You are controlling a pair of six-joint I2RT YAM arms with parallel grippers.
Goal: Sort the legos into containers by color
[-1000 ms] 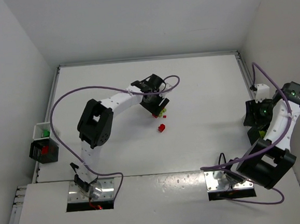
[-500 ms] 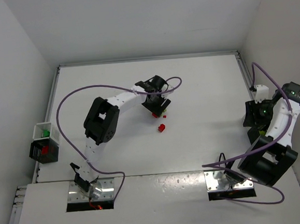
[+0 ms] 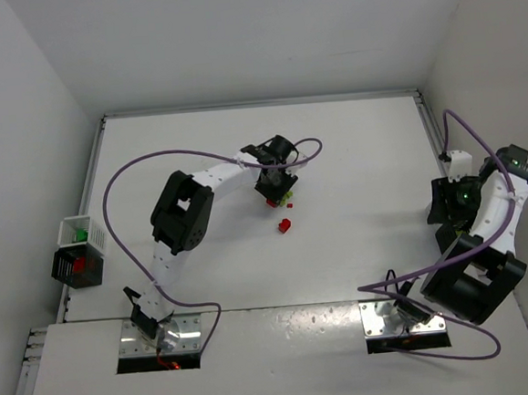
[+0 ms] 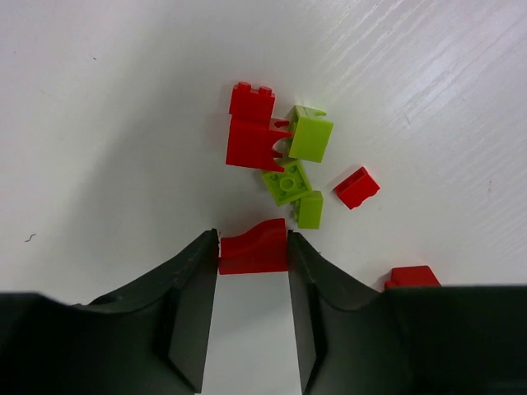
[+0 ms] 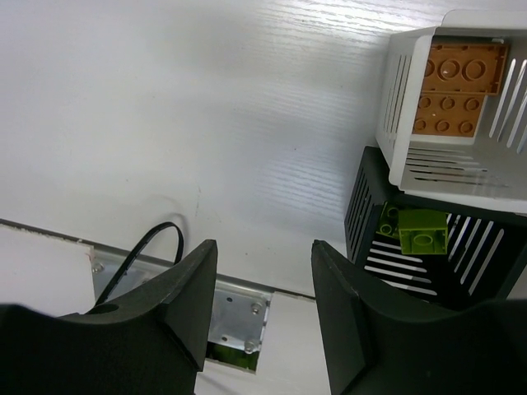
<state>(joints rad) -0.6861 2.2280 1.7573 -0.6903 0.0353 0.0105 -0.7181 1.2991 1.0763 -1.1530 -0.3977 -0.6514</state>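
In the left wrist view my left gripper [image 4: 253,240] is shut on a red curved lego [image 4: 254,248] that rests on the table, both fingers touching its sides. Just beyond it lie a red stacked piece [image 4: 250,132], three lime legos [image 4: 310,137] and a small red one [image 4: 356,187]. From above, the left gripper [image 3: 272,190] sits over this cluster [image 3: 286,198], with a lone red lego [image 3: 285,224] nearer. My right gripper [image 5: 262,267] is open and holds nothing, beside a white container [image 5: 428,123] with orange bricks.
Under that white container is a black bin [image 5: 428,247] holding lime bricks. At the table's left edge a white container [image 3: 76,232] holds a green brick, with a black bin [image 3: 77,265] holding red ones beside it. Grey mounting plates [image 3: 161,338] lie at the near edge.
The left gripper has moved down over the cluster and closed its fingers onto the red curved lego. The right arm has hardly moved.
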